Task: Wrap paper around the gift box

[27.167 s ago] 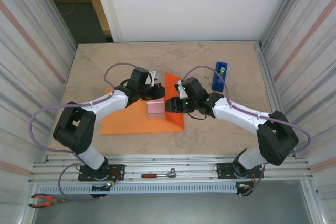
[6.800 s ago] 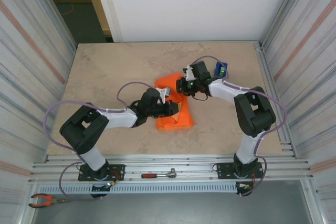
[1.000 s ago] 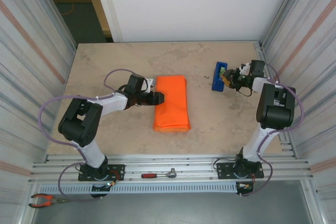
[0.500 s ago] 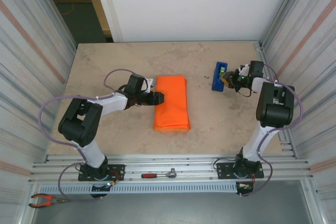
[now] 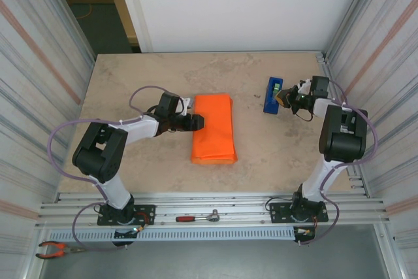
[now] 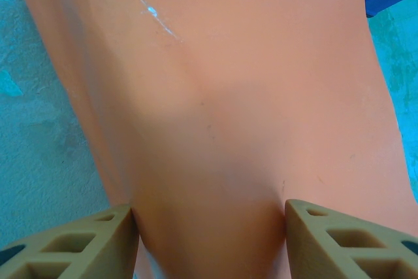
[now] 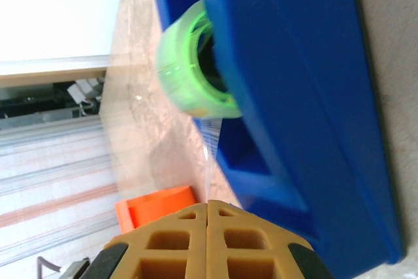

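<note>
Bright orange thin paper sheet (image 5: 213, 129) is folded into a long flat bundle at mid-table, long axis near-to-far. Left gripper (image 5: 198, 122) sits at the bundle's left edge. Its tan fingers (image 6: 72, 249) are spread apart and the orange paper spans the whole gap between them; can't tell how hard they press.

Right gripper (image 5: 285, 98) is far right, at the blue plastic tape dispenser (image 5: 272, 95), with its fingers (image 7: 176, 240) pressed fully together. A thin clear strip runs from the green tape roll (image 7: 189, 63) to the tips; can't tell if it's pinched.
</note>
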`<control>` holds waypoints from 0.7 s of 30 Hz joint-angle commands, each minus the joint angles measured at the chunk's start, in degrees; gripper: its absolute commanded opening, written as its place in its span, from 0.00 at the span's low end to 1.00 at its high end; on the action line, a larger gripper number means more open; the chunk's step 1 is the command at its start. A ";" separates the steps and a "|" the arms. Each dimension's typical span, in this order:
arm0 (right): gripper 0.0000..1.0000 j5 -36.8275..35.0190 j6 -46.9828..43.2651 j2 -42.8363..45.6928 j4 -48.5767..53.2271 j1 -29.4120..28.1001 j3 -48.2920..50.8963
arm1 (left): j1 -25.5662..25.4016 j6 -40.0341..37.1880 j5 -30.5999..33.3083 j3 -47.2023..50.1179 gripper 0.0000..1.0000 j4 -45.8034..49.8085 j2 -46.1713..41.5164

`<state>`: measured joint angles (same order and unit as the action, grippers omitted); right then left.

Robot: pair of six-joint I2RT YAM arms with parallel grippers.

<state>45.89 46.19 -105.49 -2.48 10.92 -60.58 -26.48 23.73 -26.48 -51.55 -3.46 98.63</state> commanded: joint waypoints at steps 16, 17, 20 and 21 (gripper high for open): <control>0.00 0.60 5.66 13.12 -3.75 -0.93 9.78 | -1.21 -2.84 1.70 2.41 0.57 8.12 3.74; 0.00 0.39 5.98 13.37 -4.03 -0.90 10.40 | -1.21 -2.84 1.70 2.41 0.57 8.12 3.69; 0.00 0.21 6.78 13.86 -5.09 -0.96 12.36 | -1.20 -2.87 1.73 2.41 0.57 8.06 3.68; 0.00 0.24 7.03 13.71 -5.44 -1.03 12.83 | -1.19 -2.84 1.69 2.31 0.57 8.05 3.76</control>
<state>44.66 51.55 -93.69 -7.35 10.20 -49.21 -26.48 23.73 -26.48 -51.55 -3.46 98.63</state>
